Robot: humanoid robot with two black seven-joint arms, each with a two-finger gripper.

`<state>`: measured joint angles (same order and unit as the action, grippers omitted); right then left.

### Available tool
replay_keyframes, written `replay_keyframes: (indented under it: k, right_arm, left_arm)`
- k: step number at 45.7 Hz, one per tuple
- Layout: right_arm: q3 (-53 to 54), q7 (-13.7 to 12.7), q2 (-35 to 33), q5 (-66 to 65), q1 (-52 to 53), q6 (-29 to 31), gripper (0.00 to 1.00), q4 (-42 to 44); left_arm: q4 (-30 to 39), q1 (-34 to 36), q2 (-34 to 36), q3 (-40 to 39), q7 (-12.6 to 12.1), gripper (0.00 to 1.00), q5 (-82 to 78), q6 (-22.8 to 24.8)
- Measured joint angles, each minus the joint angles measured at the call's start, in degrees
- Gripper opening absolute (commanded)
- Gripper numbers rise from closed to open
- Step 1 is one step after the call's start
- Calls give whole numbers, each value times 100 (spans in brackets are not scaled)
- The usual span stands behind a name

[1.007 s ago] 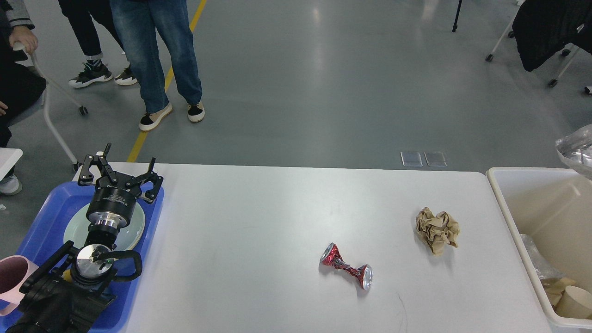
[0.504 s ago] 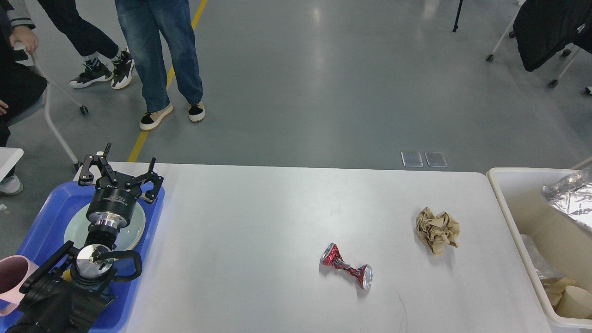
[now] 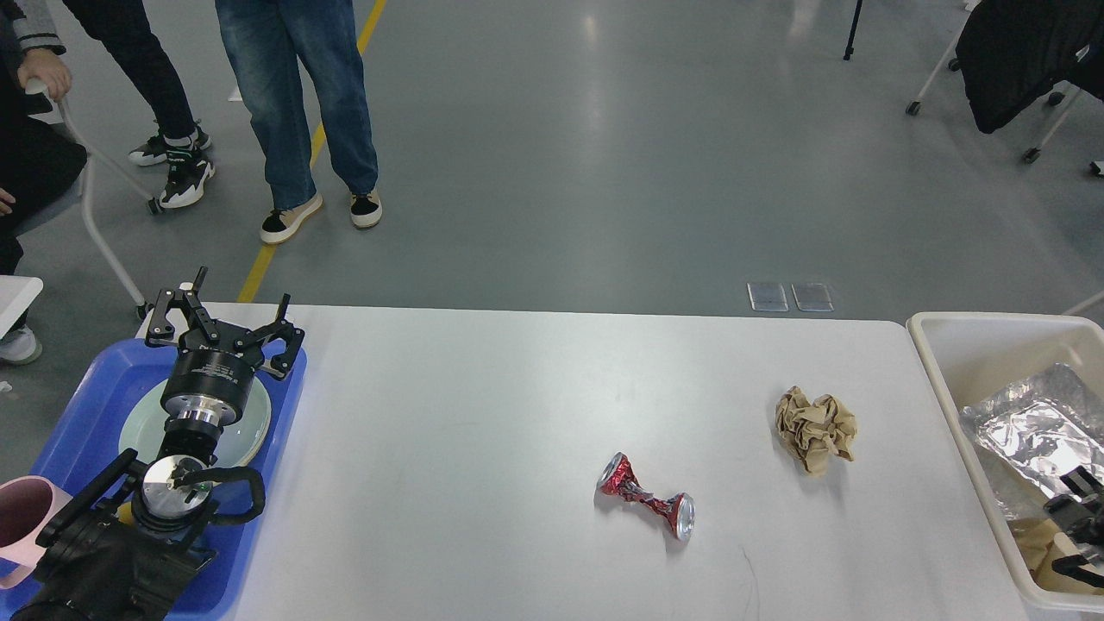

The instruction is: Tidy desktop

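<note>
the large smooth white rectangular desktop point(image 3: 483, 431) with rounded corners filled the lower middle of the head view, and two pieces of litter lay on its right half: one crushed red and silver drink can point(image 3: 648, 505), pinched in at the waist and lying on its side, and one crumpled ball of brown paper point(image 3: 815, 428), farther back and to the right, apart from the can.

at the left end sat one blue plastic tray point(image 3: 95, 388), holding one pale green round plate point(image 3: 254, 423). one pink mug point(image 3: 21, 517) stood at the tray's near left corner, cut by the view's edge. the black left gripper point(image 3: 226, 323) hung over the far rim of the plate, its two fingers spread wide apart and nothing between them.

at the right end stood one cream-white plastic bin point(image 3: 936, 362), touching or just beside the tabletop's edge. over it was one sheet of crinkled silver foil point(image 3: 1035, 435), with tan paper scraps below it. the black right gripper point(image 3: 1078, 526) showed only in part at the view's right edge, over the bin at the foil; whether its fingers were apart or together could not be told.

beyond the table lay grey floor with one yellow line, two people's legs standing at upper left, and two small clear plates set in the floor.
</note>
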<state>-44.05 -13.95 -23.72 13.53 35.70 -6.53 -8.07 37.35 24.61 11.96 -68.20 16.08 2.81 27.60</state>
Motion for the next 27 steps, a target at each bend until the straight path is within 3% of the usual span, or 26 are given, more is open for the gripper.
replay_keyframes:
  k: [27]
  right_arm:
    - [-37, -28, 334, 1, -506, -162, 0, -1]
  left_arm:
    - [0, 0, 0, 0, 0, 96, 0, 0]
